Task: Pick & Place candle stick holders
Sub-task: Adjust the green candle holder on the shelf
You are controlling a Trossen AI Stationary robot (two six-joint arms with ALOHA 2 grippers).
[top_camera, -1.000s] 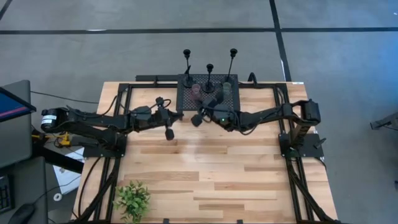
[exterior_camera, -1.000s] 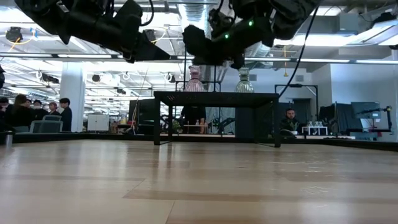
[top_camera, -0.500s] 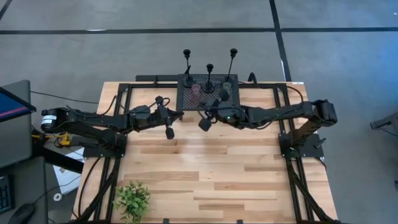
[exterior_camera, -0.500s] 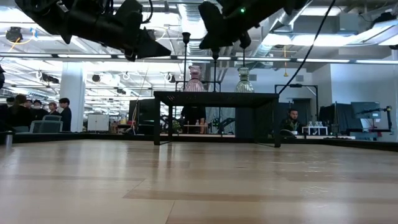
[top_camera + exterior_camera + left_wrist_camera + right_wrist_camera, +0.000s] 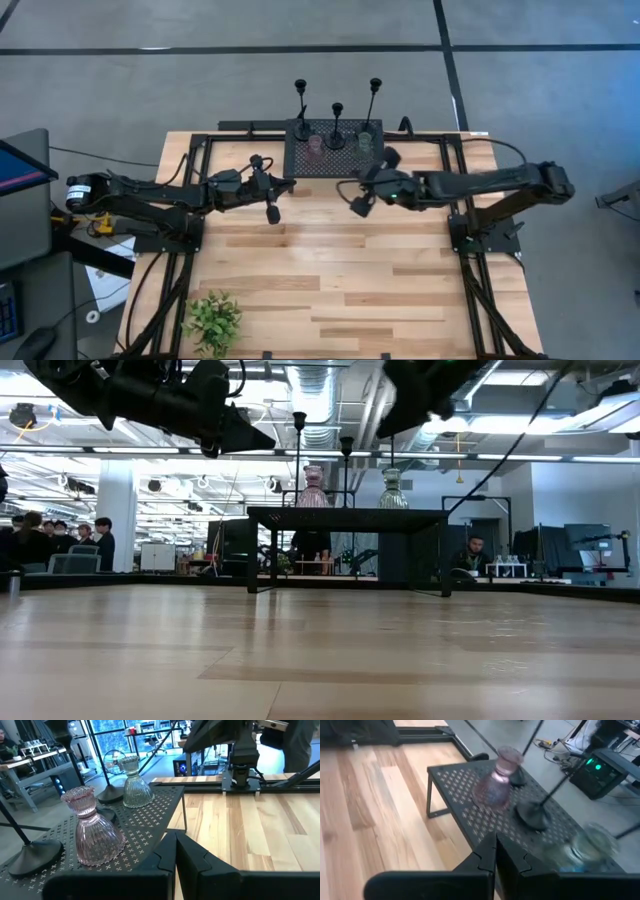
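Three candlesticks on the rack, both grippers clenched empty.

The candlesticks (image 5: 336, 125) stand along the far edge of the black mesh rack (image 5: 300, 160) at the tabletop's far edge, behind a pink vase (image 5: 315, 147) and a clear vase (image 5: 366, 143). Left gripper (image 5: 272, 213) hangs off the rack's left corner, right gripper (image 5: 358, 207) off its right corner; neither touches anything.

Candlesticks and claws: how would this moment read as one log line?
three black candlesticks: standing on black mesh shelf | left claw: shut, empty | right claw: shut, empty, beside shelf
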